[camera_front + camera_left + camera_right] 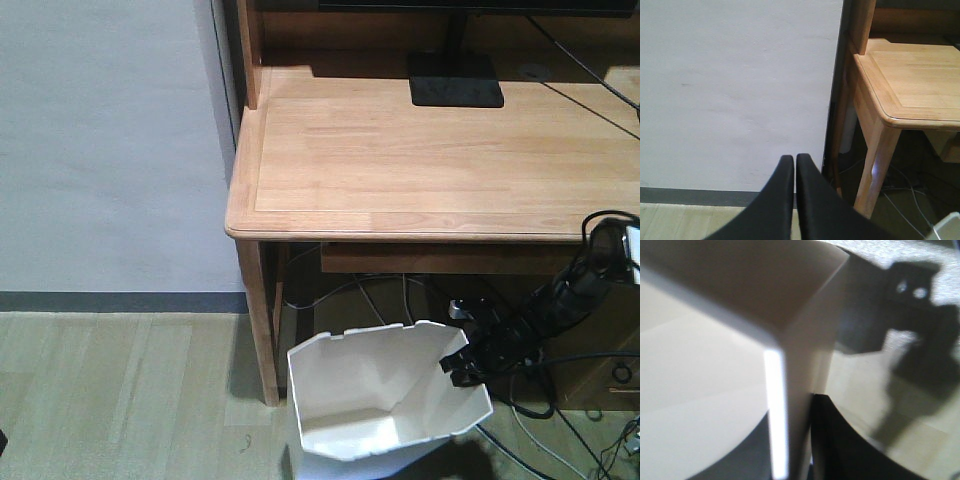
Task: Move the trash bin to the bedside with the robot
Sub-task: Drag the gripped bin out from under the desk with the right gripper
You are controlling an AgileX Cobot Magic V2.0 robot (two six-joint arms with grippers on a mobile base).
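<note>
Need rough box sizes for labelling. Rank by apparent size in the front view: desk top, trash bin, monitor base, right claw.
1. desk top
2. trash bin, partly cropped
3. monitor base
4. right claw, clamped on the bin's rim

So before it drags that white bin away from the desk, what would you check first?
1. Grip: ok, right gripper has a finger on each side of the trash bin rim wall.
2. Load: ok, the bin looks empty.
3. Spare arm: ok, left gripper shut, holding nothing.
4. Snags: cannot tell, cables lie on the floor beside the bin.
5. Clearance: cannot tell, desk leg stands close to the bin.
6. Goal: not ok, no view shows the bed.
</note>
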